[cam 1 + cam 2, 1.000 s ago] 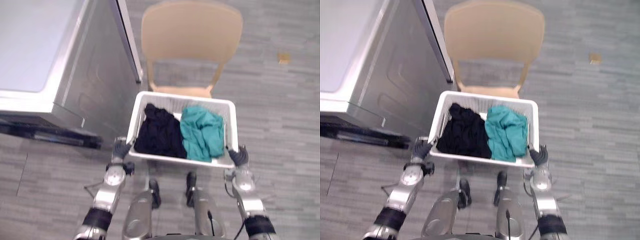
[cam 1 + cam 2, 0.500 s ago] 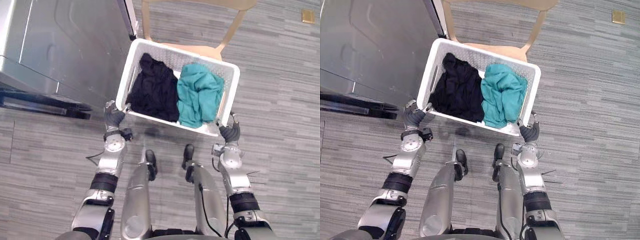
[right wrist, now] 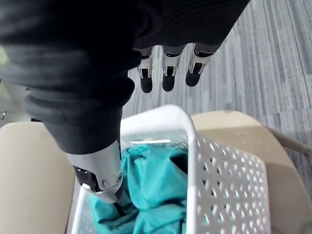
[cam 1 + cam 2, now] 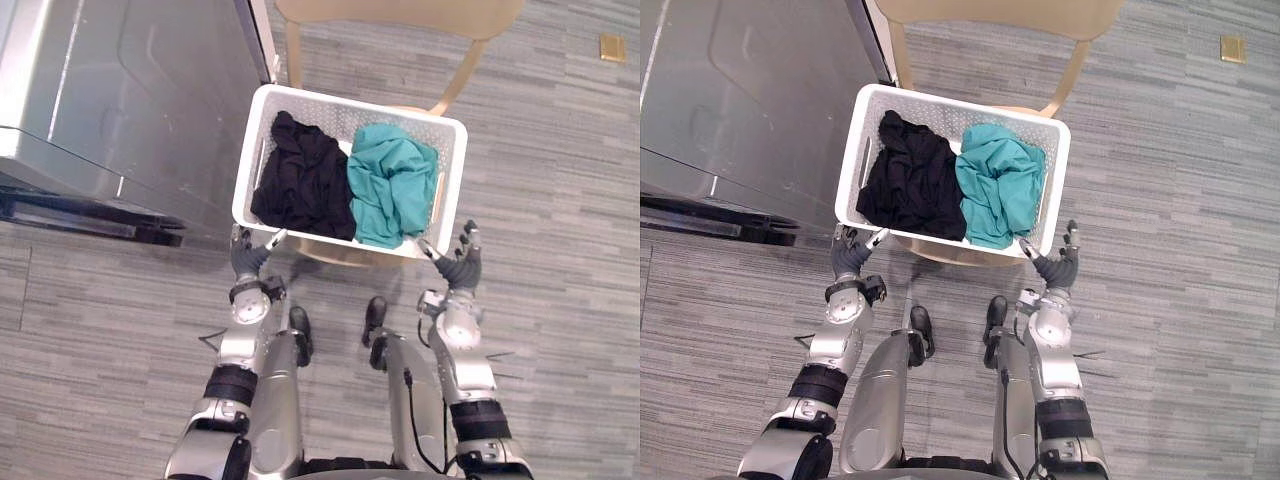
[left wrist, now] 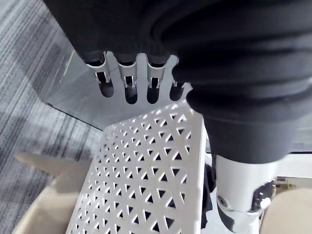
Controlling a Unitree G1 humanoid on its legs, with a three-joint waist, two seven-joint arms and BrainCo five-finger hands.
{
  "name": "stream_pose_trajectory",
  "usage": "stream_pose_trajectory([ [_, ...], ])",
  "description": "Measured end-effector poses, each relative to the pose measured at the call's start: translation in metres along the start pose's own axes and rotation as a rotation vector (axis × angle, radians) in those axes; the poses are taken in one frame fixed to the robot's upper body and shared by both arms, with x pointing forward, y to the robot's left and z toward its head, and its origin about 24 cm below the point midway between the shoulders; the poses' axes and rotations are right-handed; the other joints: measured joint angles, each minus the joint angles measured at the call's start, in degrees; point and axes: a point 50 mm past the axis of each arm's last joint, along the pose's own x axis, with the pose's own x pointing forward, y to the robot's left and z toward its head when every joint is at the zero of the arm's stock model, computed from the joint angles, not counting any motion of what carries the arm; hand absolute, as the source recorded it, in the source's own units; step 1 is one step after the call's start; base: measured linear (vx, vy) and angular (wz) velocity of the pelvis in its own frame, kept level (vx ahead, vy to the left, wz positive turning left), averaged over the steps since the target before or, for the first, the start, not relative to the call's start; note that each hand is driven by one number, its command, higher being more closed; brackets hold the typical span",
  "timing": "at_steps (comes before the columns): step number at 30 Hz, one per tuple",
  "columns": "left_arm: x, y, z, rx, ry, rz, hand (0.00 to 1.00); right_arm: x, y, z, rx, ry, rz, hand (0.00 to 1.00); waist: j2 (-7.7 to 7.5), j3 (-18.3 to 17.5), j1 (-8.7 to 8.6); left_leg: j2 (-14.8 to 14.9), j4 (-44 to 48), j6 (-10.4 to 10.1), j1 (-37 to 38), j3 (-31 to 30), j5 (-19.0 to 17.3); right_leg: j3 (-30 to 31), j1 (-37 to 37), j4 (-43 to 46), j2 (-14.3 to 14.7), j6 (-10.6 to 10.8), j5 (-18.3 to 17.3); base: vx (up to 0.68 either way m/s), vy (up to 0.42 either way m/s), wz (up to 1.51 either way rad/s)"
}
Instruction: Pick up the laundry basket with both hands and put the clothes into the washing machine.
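Note:
A white perforated laundry basket [image 4: 252,160] rests on the seat of a tan chair [image 4: 398,12]. Inside it a black garment [image 4: 300,180] lies on the left and a teal garment [image 4: 390,195] on the right. My left hand [image 4: 245,260] is open at the basket's near left corner, fingers straight; its wrist view shows the fingers [image 5: 126,80] stretched past the basket wall [image 5: 146,185]. At the near right corner my right hand [image 4: 460,268] is open too, its fingers [image 3: 168,73] spread above the rim [image 3: 191,146], holding nothing.
The grey washing machine [image 4: 120,100] stands at the left, close to the basket's left side, with a dark panel [image 4: 90,210] along its near edge. Grey plank floor [image 4: 560,200] spreads to the right. A small tan tag [image 4: 612,46] lies on the floor far right.
Both hands have gone from curled on the basket's near corners to open, letting it go. The basket now sits on the chair seat. The camera view has shifted downward.

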Motion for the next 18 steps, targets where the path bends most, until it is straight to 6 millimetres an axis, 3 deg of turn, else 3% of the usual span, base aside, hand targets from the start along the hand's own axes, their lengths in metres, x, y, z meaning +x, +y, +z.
stream_pose_trajectory([
  [6, -0.033, 0.044, -0.035, 0.028, 0.103, 0.035, 0.00, -0.014, -0.043, -0.020, -0.056, 0.065, -0.030, 0.00, -0.12, -0.1, 0.22, -1.2, -3.4, -0.4, 6.6, -1.2, 0.1, -1.6, 6.1, -0.1, -0.9, 0.2, -2.2, 0.07, -0.035, 0.21],
  [7, -0.045, 0.055, -0.048, 0.050, 0.155, 0.020, 0.00, -0.021, -0.058, -0.030, -0.092, 0.107, -0.034, 0.00, -0.43, -0.9, 0.42, -1.9, -5.3, -0.8, 9.0, -1.4, 0.4, -1.9, 8.3, -0.8, -1.2, 0.6, -2.7, 0.09, -0.015, 0.15],
  [9, -0.055, 0.063, -0.059, 0.067, 0.198, 0.008, 0.00, -0.027, -0.066, -0.040, -0.112, 0.149, -0.031, 0.00, -0.82, -2.5, 0.42, -2.3, -6.9, -1.2, 10.3, -1.4, 0.7, -2.0, 9.2, -1.5, -1.4, 0.8, -2.8, 0.10, -0.011, 0.09],
  [15, -0.095, 0.093, -0.121, 0.162, 0.504, -0.097, 0.00, -0.063, -0.091, -0.114, -0.278, 0.498, 0.096, 0.00, -0.57, -11.3, 0.12, -4.2, -15.7, -1.7, 19.1, -3.2, 3.3, -4.7, 18.2, -8.4, -1.6, 1.5, -2.8, 0.17, 0.003, 0.20],
  [18, -0.104, 0.105, -0.135, 0.233, 0.581, -0.125, 0.00, -0.070, -0.091, -0.129, -0.371, 0.568, 0.179, 0.00, -0.08, -13.2, 0.17, -4.8, -18.8, -2.0, 22.1, -4.5, 4.5, -6.2, 21.6, -10.9, -1.6, 2.0, -2.4, 0.10, -0.006, 0.25],
])
